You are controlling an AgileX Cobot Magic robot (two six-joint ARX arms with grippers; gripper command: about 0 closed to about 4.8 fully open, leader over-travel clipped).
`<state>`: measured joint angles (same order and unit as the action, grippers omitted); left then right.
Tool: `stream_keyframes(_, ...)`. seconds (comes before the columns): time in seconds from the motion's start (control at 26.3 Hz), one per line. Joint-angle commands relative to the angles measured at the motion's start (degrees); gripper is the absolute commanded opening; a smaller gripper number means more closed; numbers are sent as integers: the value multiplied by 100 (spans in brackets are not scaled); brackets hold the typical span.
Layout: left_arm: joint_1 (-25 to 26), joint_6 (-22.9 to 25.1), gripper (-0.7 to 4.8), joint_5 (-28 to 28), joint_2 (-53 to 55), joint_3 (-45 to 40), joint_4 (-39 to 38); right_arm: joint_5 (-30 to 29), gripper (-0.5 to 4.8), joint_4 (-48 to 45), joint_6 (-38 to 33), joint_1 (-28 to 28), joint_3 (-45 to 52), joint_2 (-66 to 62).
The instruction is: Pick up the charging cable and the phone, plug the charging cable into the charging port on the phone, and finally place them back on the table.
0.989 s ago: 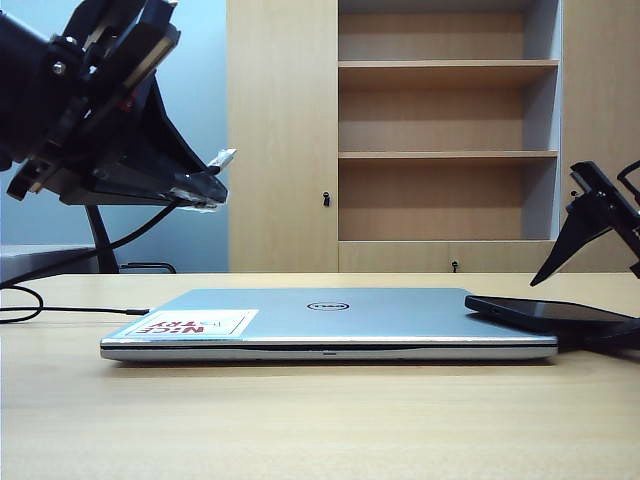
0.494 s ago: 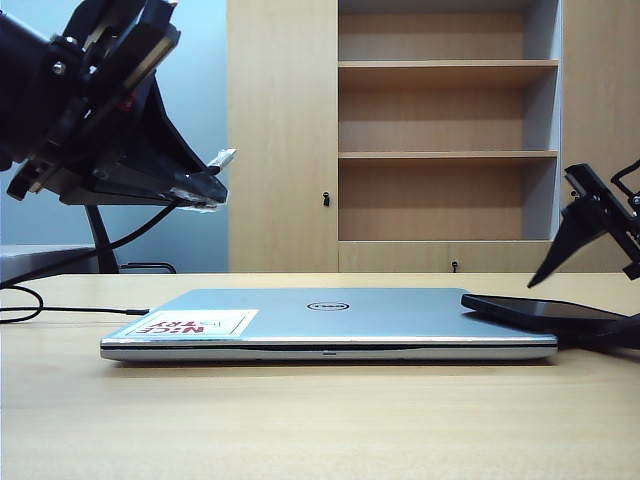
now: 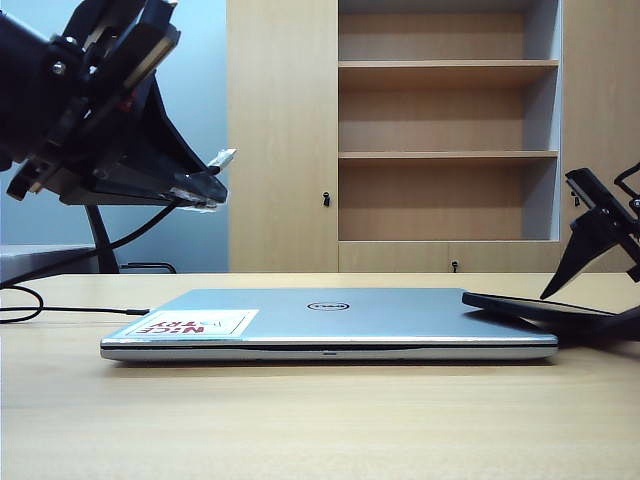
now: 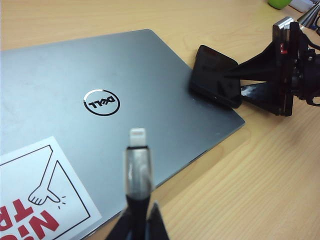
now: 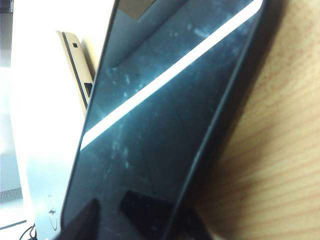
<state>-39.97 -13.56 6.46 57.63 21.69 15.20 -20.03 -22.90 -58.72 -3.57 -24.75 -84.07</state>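
The left gripper hangs in the air above the left end of the laptop, its jaws pinched on the cable just behind the plug. The silver-white plug tip juts out past the fingers toward the shelf cabinet, well clear of the laptop lid. From the gripper the black cord droops down and trails off over the table to the left of the laptop.

The right gripper sits low at the laptop's right end, with the phone between its two fingers: one finger slants above the phone and the other lies under it, by the tabletop. The upper finger stands off the glass, so the jaws are spread around the phone rather than clamped on it.

The phone lies screen up and slightly tilted, one end propped on the right edge of the closed laptop, the other end overhanging toward the table. A white and red sticker covers the laptop's front left corner.
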Motion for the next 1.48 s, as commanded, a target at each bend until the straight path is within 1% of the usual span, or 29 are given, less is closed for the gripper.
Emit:
stream_keyframes(0.04, 7, 24, -7, 20, -2, 13, 66, 92, 91, 308, 22, 17, 57, -63)
stream_keyframes(0.11, 7, 24, -7, 22, -2, 13, 46, 105, 7, 308, 24, 17, 57, -63)
stream_keyframes(0.15, 7, 24, -7, 20, -2, 13, 28, 133, -3, 299, 26, 17, 57, -63)
stream_keyframes(0.27, 7, 24, -7, 22, -2, 13, 11, 195, -3, 188, 66, 17, 55, -63)
stream_keyframes(0.46, 7, 24, -7, 20, -2, 13, 24, 181, -3, -267, 358, 17, 39, 7)
stream_keyframes(0.57, 7, 24, -7, 20, -2, 13, 26, 118, -3, -227, 479, 17, -33, 214)
stream_keyframes(0.65, 7, 24, -7, 20, -2, 13, 28, 59, -3, 37, 664, 17, -142, 450)
stream_keyframes(0.72, 7, 24, -7, 20, -2, 13, 26, 55, -4, 584, 898, 17, -330, 708)
stream_keyframes(0.8, 7, 24, -7, 20, -2, 13, 28, 61, -4, 1405, 1342, 17, -616, 1014)
stream_keyframes(0.84, 7, 24, -7, 20, -2, 13, 31, 85, -3, 2256, 1812, 17, -940, 1294)
stream_keyframes(0.87, 7, 24, -7, 22, -2, 13, 31, 85, -3, 2623, 2020, 17, -1091, 1403)
stream_keyframes(0.95, 7, 24, -6, 22, -2, 13, 31, 90, -4, 4041, 2811, 9, -1731, 1729)
stream_keyframes(1.1, 7, 24, -7, 22, -2, 13, 28, 111, -3, 5447, 3287, -22, -2420, 1851)
stream_keyframes(1.14, 7, 24, -7, 22, -2, 13, 31, 192, -3, 5947, 3447, -44, -2671, 1858)
stream_keyframes(1.18, 7, 24, -7, 20, -2, 13, 31, 321, -3, 6266, 3565, -98, -2837, 1858)
stream_keyframes(1.33, 7, 24, -7, 22, -2, 13, 31, 879, -3, 7044, 3982, -417, -3265, 1856)
stream_keyframes(1.48, 7, 24, -7, 22, -2, 13, 31, 1333, -3, 7514, 4000, -870, -3451, 1858)
